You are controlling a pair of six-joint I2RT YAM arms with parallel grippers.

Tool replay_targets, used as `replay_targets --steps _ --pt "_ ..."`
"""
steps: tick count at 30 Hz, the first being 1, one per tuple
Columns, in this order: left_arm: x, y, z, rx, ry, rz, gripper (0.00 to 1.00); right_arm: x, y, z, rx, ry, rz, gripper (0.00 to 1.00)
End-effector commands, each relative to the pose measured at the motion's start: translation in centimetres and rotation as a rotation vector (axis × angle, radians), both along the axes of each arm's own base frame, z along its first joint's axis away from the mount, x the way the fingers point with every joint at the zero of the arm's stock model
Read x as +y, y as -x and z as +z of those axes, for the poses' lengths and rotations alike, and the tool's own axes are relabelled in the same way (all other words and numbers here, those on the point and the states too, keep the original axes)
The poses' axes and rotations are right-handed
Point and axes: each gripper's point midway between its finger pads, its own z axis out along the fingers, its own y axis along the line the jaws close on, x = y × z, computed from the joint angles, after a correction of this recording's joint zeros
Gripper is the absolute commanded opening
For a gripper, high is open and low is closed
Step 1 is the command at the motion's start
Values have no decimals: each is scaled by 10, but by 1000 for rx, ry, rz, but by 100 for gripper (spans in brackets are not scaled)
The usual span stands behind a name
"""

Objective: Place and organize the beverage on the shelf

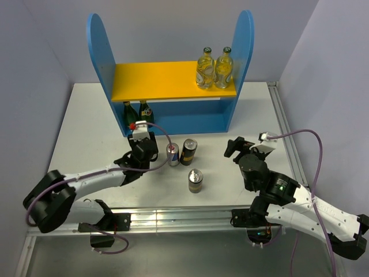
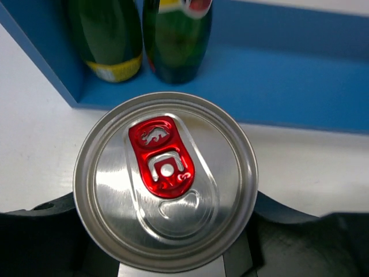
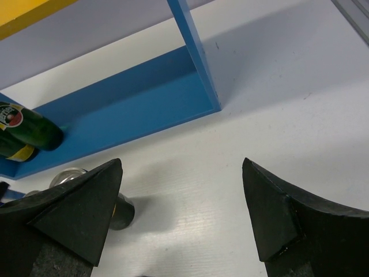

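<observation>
While the left gripper (image 2: 167,219) clamps both sides of the upright blue-and-silver can (image 2: 166,182), the blue lower level (image 2: 288,86) of the shelf (image 1: 99,52) lies just beyond its fingertips. The grasp seems made, and next comes releasing the can. The right gripper (image 3: 181,213) gapes wide and holds nothing.
</observation>
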Motion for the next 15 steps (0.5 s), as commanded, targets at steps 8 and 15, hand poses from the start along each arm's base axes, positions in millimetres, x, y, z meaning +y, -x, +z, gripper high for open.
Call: replay_targets --steps 8,15 --pt "-14 -4 193 -147 99 -85 0 -4 1 6 -31 -45 -18 91" --pt "-10 -20 306 -289 48 -60 0 -6 2 6 -34 -51 -24 90"
